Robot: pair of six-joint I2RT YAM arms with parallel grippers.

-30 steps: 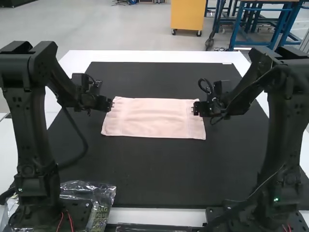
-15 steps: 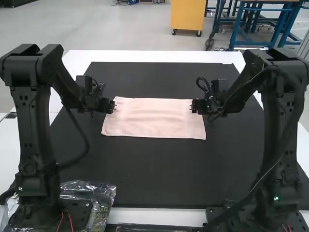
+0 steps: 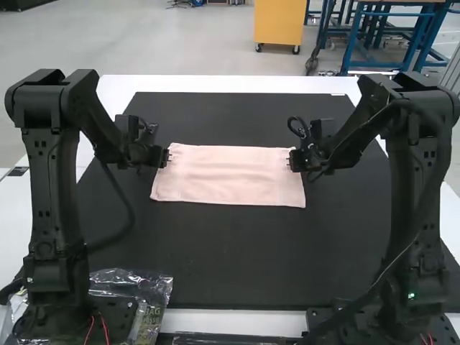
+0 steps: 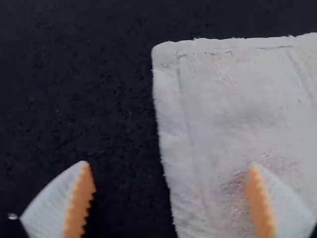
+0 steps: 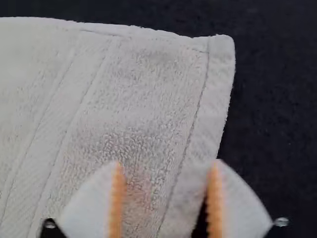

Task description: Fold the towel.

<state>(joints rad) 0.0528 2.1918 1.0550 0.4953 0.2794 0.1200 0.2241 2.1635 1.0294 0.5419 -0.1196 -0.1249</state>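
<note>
A pale pink towel [image 3: 228, 176] lies flat as a wide rectangle on the black mat. My left gripper [image 3: 169, 157] is at its far left corner and my right gripper [image 3: 290, 159] at its far right corner. In the left wrist view the left gripper [image 4: 171, 198] stands open, one finger over the towel [image 4: 237, 114] and the other over the mat beside its side edge. The right wrist view has the right gripper [image 5: 166, 198] open above the towel [image 5: 133, 104], its fingers around the hemmed side strip. Neither holds any cloth.
The black mat [image 3: 230, 259] extends around the towel on a white table [image 3: 237, 85]. A crumpled clear plastic bag [image 3: 147, 291] lies beside the left arm's base at the near edge.
Both grippers first moved slightly inward toward the towel's middle, then the right one shifted slightly back outward and the left one a touch outward. The towel lies about as before.
</note>
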